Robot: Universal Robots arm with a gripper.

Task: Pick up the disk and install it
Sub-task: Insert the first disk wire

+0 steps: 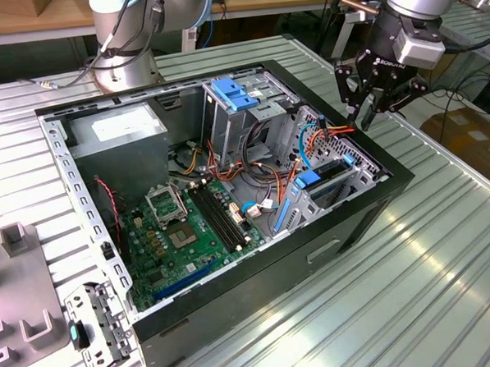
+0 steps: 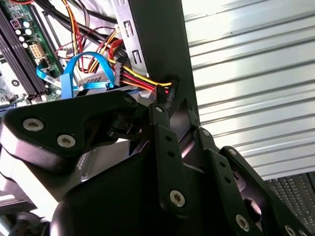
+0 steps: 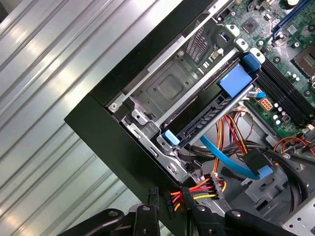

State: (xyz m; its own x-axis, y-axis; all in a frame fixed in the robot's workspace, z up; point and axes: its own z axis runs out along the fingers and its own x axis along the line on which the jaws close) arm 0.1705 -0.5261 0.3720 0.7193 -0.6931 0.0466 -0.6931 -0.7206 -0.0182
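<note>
Black gripper [image 1: 363, 121] is part open around a wired plug [image 3: 173, 199] at the case [image 1: 399, 172] edge, beside the drive cage [image 3: 167, 93]

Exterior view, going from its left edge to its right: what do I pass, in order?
Grey blocks → small bracket with a green latch → green circuit board → blue tab on the low drive cage → tool.

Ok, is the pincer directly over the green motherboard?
No, the pincer hangs at an edge of the computer case, toward the exterior view's right of the motherboard.
</note>
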